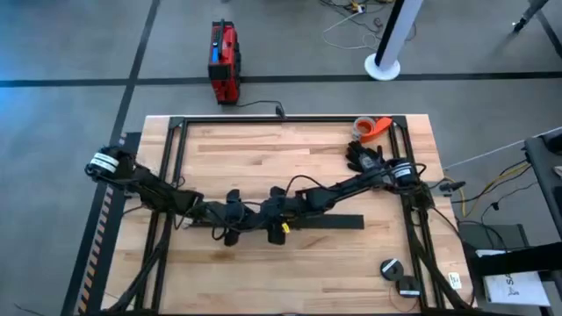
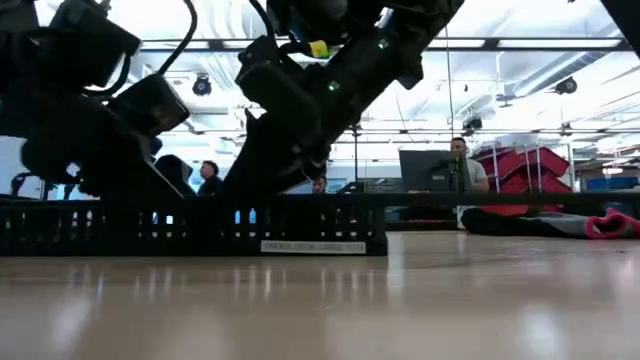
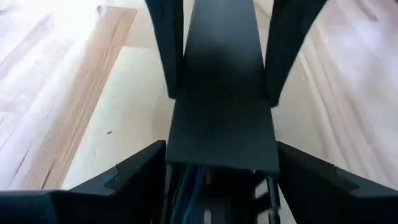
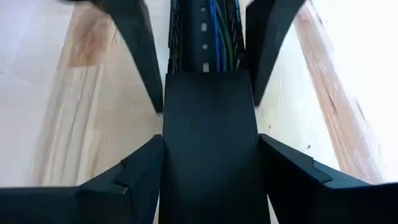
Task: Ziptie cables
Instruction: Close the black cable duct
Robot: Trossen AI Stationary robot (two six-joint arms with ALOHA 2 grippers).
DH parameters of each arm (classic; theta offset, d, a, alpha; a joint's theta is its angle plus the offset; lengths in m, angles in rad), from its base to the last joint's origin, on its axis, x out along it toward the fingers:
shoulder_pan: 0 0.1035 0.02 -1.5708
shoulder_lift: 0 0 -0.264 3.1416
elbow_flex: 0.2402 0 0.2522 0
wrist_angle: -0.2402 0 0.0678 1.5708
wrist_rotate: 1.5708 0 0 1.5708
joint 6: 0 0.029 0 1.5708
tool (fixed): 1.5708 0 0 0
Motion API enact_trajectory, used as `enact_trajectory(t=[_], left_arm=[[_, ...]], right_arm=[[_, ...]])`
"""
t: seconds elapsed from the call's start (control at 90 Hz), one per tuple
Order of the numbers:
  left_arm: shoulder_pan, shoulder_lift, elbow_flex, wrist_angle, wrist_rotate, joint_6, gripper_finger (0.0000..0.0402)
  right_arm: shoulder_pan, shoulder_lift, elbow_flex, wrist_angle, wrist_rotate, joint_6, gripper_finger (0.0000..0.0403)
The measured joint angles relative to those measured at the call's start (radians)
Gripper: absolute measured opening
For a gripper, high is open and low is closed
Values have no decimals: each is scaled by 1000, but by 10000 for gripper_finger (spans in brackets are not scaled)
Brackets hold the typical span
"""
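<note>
Both grippers sit low at mid-table, the left gripper [image 1: 230, 213] and right gripper [image 1: 279, 211] facing each other, fingers spread wide astride the black rail [image 4: 208, 137]. The cables [image 4: 217, 31] lie inside the rail's open section between them.

Grey floor [image 1: 79, 53] beyond pale wood worktop [image 1: 263, 158], well behind claws; red box [image 1: 224, 61], white pole base [image 1: 383, 67] there. Bright ceiling lights [image 2: 520, 60]; people at monitor [image 2: 425, 170].
</note>
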Motion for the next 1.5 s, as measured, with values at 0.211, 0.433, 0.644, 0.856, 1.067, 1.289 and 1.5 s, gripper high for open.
enact_trajectory(t=[0.211,0.433,0.644,0.856,1.067,1.289,1.5], left_arm=[[-13,-67,-27,-182,39,-47,272],[-26,1,-62,-115,25,-79,259],[-27,94,-65,18,21,-51,209],[-28,98,-67,30,12,-33,220],[-28,103,-70,75,12,-17,242],[-27,102,-79,81,4,-49,214],[-27,102,-89,82,-3,-71,234]], right_arm=[[0,-4,0,-35,0,0,215],[0,-4,-2,-27,1,2,215],[5,-7,-5,-35,2,24,215],[23,-4,-2,-7,18,14,215],[25,-2,3,-24,52,76,215],[29,-7,5,-55,70,156,215],[31,-9,18,-70,57,152,214]])
